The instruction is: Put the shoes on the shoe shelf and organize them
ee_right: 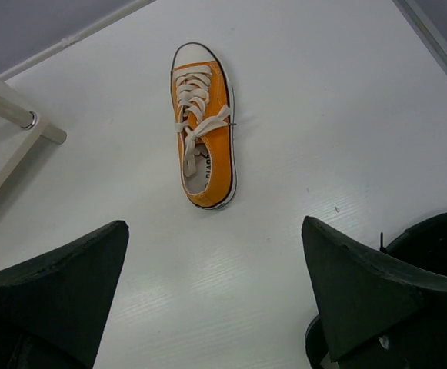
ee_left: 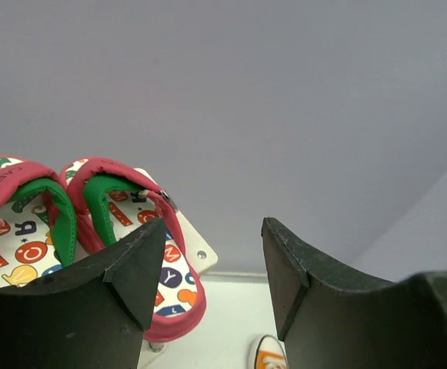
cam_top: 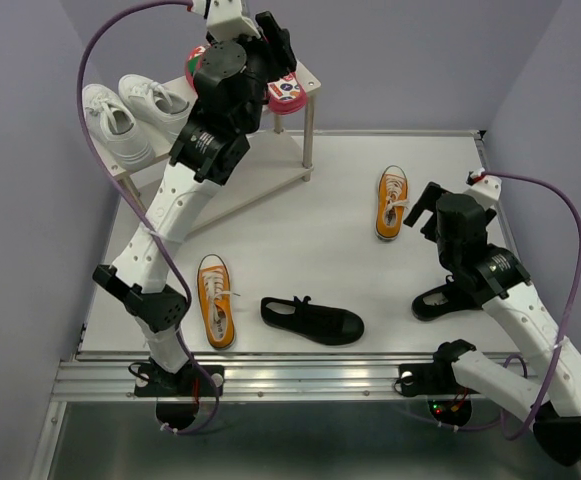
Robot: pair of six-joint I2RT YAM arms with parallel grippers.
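High rear overview; close wrist views, orange sneaker [ee_right: 204, 127] probably common to both.

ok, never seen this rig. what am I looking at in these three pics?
Two robot arms are bolted to the near edge of a white table. The wide picture comes from a fixed camera above and behind them; the other two come from a camera on each wrist, so the dark wedges at the bottom are that arm's own fingers. The left hand is up at the shoe shelf, open and empty, beside the red flip-flops on its top board. White sneakers sit on that board too. The right hand hangs open over the table, holding nothing, facing one orange sneaker. The other orange sneaker and two black shoes lie on the table.
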